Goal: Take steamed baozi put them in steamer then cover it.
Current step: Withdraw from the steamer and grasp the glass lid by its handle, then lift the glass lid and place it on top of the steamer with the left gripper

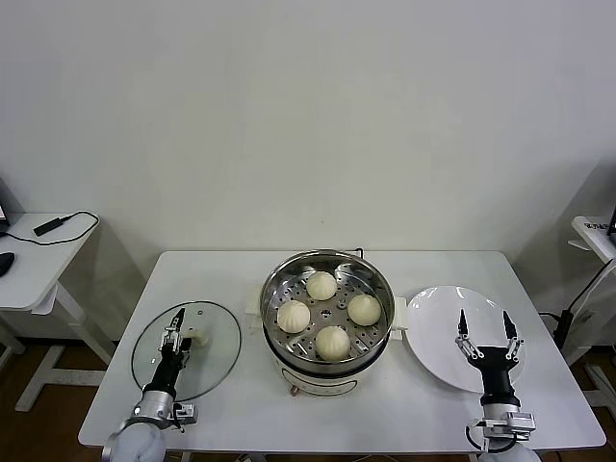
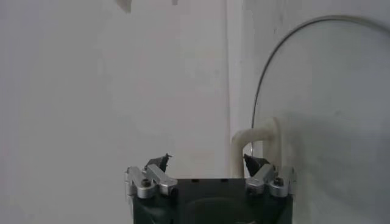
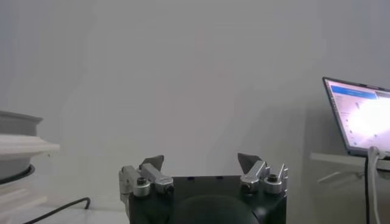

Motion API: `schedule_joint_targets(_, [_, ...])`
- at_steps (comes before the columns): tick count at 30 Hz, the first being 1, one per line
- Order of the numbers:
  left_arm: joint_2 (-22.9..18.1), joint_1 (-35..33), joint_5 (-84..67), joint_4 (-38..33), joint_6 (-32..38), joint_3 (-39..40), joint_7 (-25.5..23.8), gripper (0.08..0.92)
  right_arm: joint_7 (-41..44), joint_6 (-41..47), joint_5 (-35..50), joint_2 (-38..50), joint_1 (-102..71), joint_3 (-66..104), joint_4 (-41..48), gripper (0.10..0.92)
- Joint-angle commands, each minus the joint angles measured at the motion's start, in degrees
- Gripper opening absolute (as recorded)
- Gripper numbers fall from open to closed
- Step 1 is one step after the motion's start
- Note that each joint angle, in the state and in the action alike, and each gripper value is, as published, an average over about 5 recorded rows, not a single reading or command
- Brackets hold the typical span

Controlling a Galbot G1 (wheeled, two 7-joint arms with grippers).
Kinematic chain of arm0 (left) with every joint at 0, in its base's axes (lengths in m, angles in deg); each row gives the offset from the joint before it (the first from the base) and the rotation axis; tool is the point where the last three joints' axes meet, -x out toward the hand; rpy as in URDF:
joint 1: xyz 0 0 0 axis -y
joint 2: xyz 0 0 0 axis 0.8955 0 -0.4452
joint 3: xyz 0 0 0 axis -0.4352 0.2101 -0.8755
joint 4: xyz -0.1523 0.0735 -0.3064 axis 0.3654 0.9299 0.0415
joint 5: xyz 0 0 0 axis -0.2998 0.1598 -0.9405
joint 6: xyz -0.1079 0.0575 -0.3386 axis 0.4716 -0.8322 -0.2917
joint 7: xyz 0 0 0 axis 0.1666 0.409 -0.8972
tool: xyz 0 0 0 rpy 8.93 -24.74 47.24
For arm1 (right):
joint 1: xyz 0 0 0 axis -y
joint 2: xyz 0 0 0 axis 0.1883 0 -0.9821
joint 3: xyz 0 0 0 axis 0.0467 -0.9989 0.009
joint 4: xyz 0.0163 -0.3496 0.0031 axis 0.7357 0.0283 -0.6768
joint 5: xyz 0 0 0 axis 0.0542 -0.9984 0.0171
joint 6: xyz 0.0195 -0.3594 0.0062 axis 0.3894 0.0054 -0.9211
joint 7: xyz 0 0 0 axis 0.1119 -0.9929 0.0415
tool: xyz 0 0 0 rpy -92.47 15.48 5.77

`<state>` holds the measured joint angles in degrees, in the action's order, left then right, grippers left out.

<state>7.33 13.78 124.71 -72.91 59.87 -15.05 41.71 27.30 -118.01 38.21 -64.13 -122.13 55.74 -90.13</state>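
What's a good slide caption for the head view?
Four cream-white baozi sit in the steel steamer; open left gripper over glass lid's handle.

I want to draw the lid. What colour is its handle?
Cream-white; the round clear glass lid's handle shows best in the left wrist view.

Four baozi (image 1: 328, 313) lie in the steamer (image 1: 327, 327) at desk (image 1: 231, 404) centre; cover (image 1: 187, 348) left, plate (image 1: 452, 337) right.

Light was even, bright and diffuse; faint shadows lay under the steamer (image 1: 327, 318), whose steel rim glinted; wrist views looked hazy.
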Motion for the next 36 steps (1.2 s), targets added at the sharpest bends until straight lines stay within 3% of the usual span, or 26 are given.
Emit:
schedule_joint_targets(1, [-0.2,0.8,-0.9,1.0,0.1,0.1,0.0,0.801,0.0,0.4,-0.3,-0.2,0.1,-0.2,-1.1,0.823])
schedule_joint_targets(15, [0.1,0.8,-3.0,1.6,0.3,0.5,-0.8,0.412,-0.2,1.3,-0.4,-0.8,0.1,-0.8,-3.6,0.823])
schedule_joint_targets(23, [0.9,-0.5,-8.2,-2.3,0.8,0.0,-1.1,0.201,-0.2,1.3,-0.7,-1.1,0.1,-1.1,-4.0,0.823])
schedule_joint_targets(31, [3.5,-3.4,-10.2,-15.0,-0.2,-4.7,-1.1,0.188,-0.1,1.5,-1.2,-1.4,0.7,-1.8,-3.9,0.823])
schedule_joint_targets(36, [5.8,-4.5,-11.6,-25.4,-2.5,-8.4,-3.9,0.188,-0.2,1.6,-1.4,-1.7,1.3,-2.1,-3.4,0.823])
